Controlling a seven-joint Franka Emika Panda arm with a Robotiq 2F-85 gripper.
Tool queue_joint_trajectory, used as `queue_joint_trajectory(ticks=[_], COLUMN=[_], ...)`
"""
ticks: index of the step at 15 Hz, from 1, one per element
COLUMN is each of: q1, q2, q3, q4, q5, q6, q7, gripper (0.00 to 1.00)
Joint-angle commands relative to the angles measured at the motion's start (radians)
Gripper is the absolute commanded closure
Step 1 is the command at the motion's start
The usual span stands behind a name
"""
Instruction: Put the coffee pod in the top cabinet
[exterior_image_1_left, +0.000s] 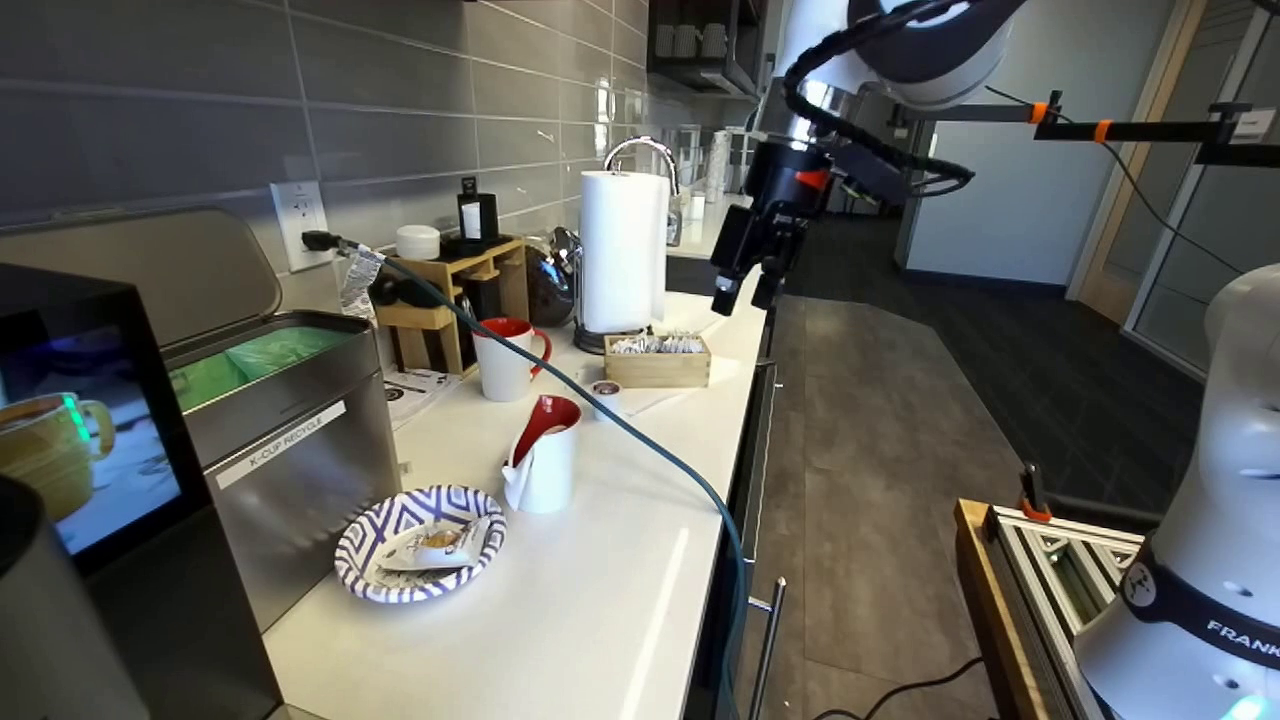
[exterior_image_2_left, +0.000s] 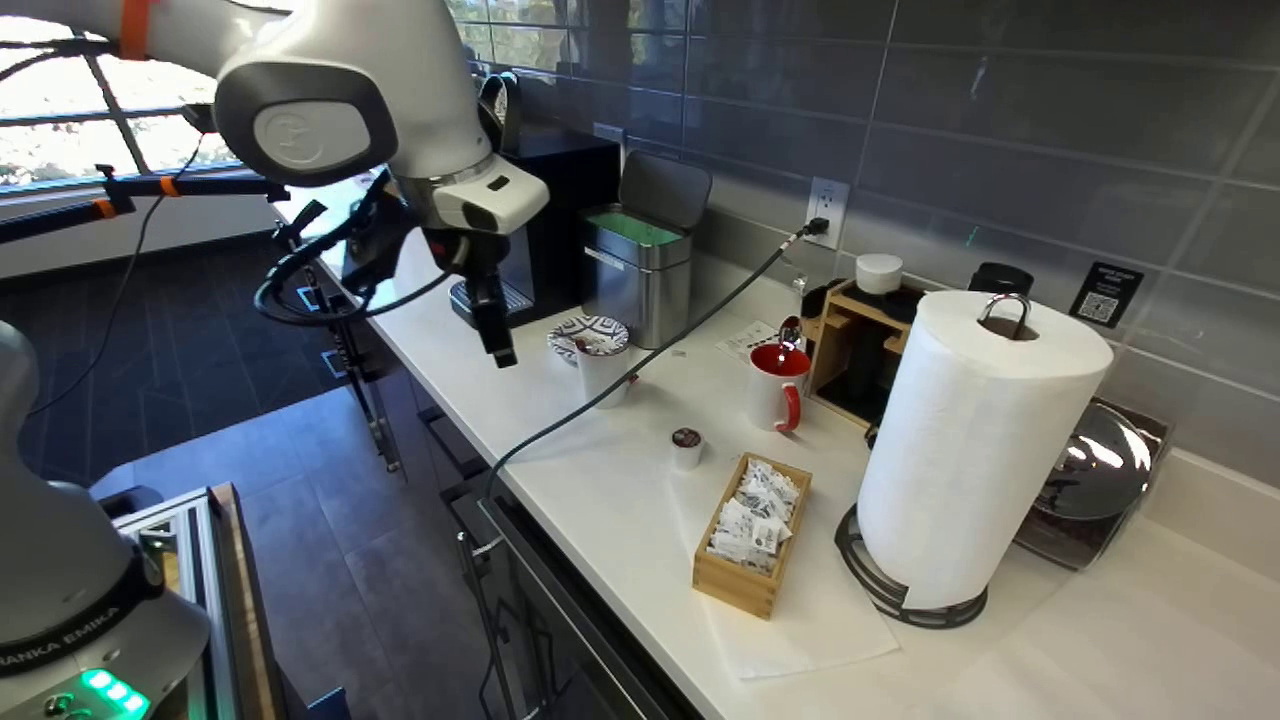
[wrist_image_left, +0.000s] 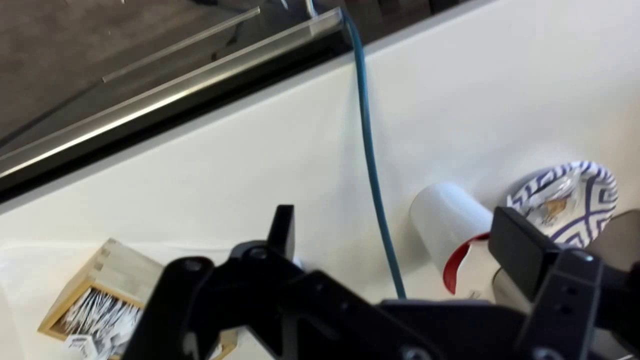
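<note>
The coffee pod is a small white cup with a dark brown lid. It stands upright on the white counter, and it also shows in an exterior view. In the wrist view it is almost wholly hidden behind a finger. The top cabinet hangs on the wall at the far end in an exterior view, with its front open and cups inside. My gripper is open and empty above the counter's front edge, higher than the pod and apart from it. The wrist view shows its fingers wide apart with nothing between them.
A blue cable crosses above the counter near the pod. A wooden packet box, a red-handled mug, a white pitcher, a patterned bowl, a paper towel roll and a recycling bin stand around.
</note>
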Motion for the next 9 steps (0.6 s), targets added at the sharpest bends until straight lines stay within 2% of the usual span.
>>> queue_joint_trajectory(ticks=[1, 6, 9], q1=[-0.045, -0.089, -0.093], q2=[0.154, 0.407, 0.524], q3=[0.026, 0.073, 0.058], q4=[-0.005, 0.08, 0.166], q5=[-0.053, -0.214, -0.392], q6=[0.278, 0.488, 0.54], q7=[0.031, 0.149, 0.277], gripper=[0.0, 0.0, 0.0])
